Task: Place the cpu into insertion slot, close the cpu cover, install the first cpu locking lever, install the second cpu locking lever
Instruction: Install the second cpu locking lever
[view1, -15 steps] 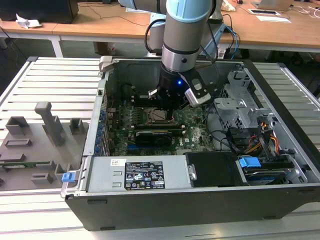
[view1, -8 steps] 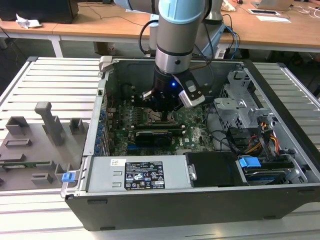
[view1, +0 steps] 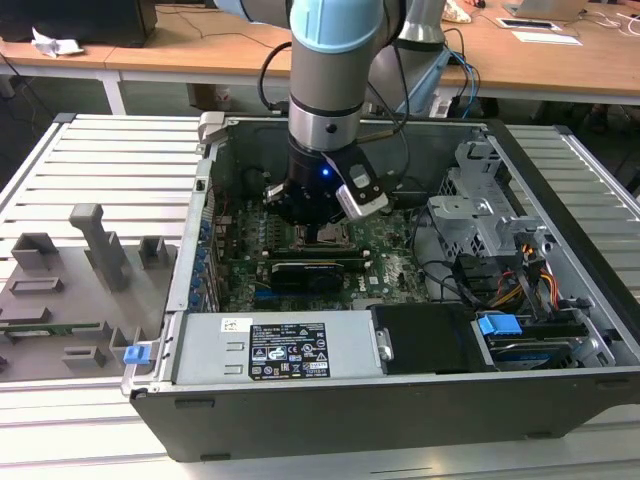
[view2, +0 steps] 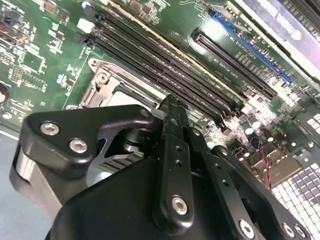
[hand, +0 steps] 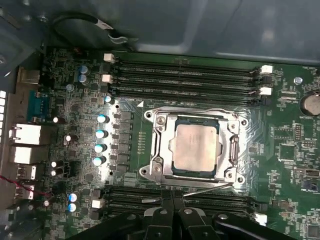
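Observation:
In the first wrist view the silvery cpu (hand: 196, 148) lies flat in the insertion slot (hand: 176, 171) on the green board. The cpu cover (hand: 156, 150), a metal frame, is down around the chip. A thin wire locking lever (hand: 207, 188) runs along one side of the socket, slightly raised, and its end meets my fingertips. Another lever (hand: 235, 150) lies along the opposite side. My gripper (hand: 173, 196) is shut, its black fingers (view2: 172, 125) pressed together just beside the socket rim (view2: 100, 80). In the exterior view the gripper (view1: 318, 232) hangs low inside the computer case over the socket.
Long black memory slots (hand: 185, 75) flank the socket on two sides. A black card with heatsink (view1: 305, 272) lies close in front, the power supply (view1: 285, 350) along the case front, and a drive cage (view1: 485, 215) with cables at the exterior view's right. Grey fixtures (view1: 95, 245) stand outside the case.

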